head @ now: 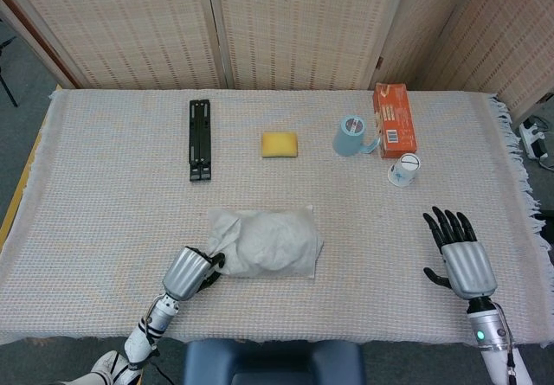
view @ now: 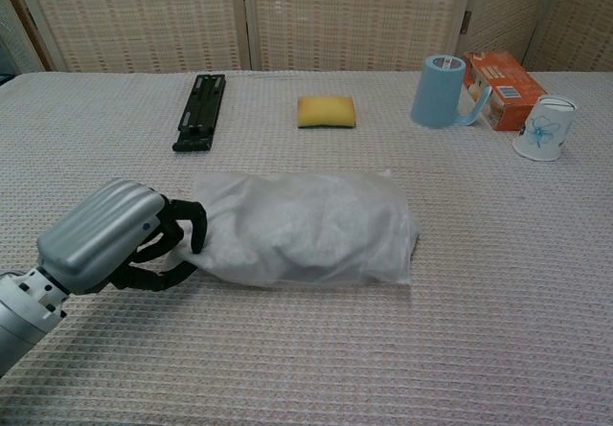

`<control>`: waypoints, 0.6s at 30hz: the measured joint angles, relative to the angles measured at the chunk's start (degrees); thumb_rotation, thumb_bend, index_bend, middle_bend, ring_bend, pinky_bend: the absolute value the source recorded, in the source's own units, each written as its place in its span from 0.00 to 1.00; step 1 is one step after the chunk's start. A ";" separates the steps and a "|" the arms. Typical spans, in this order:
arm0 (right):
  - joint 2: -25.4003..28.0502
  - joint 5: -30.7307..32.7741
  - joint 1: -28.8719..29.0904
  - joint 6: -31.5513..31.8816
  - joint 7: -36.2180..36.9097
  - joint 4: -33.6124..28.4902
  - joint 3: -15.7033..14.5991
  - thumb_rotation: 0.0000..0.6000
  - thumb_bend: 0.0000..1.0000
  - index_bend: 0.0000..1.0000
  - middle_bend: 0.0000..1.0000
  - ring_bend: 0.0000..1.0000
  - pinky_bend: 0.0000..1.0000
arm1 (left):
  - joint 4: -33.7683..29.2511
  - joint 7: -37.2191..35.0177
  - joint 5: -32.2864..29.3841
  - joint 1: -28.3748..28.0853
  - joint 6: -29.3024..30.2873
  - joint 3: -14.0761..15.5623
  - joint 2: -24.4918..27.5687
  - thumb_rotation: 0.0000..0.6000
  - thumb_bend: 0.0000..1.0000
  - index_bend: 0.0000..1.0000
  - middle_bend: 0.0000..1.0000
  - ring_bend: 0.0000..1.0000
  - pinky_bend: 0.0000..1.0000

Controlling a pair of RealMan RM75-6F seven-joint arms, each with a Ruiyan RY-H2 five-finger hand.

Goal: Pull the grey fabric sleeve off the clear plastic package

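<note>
A clear plastic package (head: 268,242) inside a grey fabric sleeve lies near the front middle of the woven tablecloth; in the chest view the package (view: 306,227) looks white and crumpled. My left hand (head: 190,271) is at its left end, and the dark fingers (view: 182,230) curl over and under the bunched fabric there, gripping it. My right hand (head: 457,255) hovers far to the right with its fingers spread and nothing in it. The chest view does not show the right hand.
Along the back stand a black folding stand (head: 200,139), a yellow sponge (head: 280,144), a blue mug (head: 351,135), an orange box (head: 394,119) and a tipped paper cup (head: 404,170). The table's front edge runs just below both hands.
</note>
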 measured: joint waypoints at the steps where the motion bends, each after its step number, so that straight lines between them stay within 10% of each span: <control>1: -0.33 -0.14 0.58 -0.97 0.75 0.68 -0.06 1.00 0.20 0.15 0.00 0.00 0.00 | 0.17 -0.12 0.10 -0.07 0.18 0.19 -0.08 1.00 0.59 0.75 1.00 1.00 1.00; 8: -4.85 -2.55 5.28 -4.57 8.25 6.35 0.48 1.00 0.32 0.35 0.00 0.00 0.00 | 0.58 -0.54 -0.09 -0.62 0.14 0.73 -0.70 1.00 0.59 0.75 1.00 1.00 1.00; 18: -12.86 -1.61 10.80 -9.95 14.34 12.57 2.33 1.00 0.34 0.37 0.00 0.00 0.00 | 0.04 -0.45 -0.70 -1.10 0.17 0.76 -0.60 1.00 0.59 0.75 1.00 1.00 1.00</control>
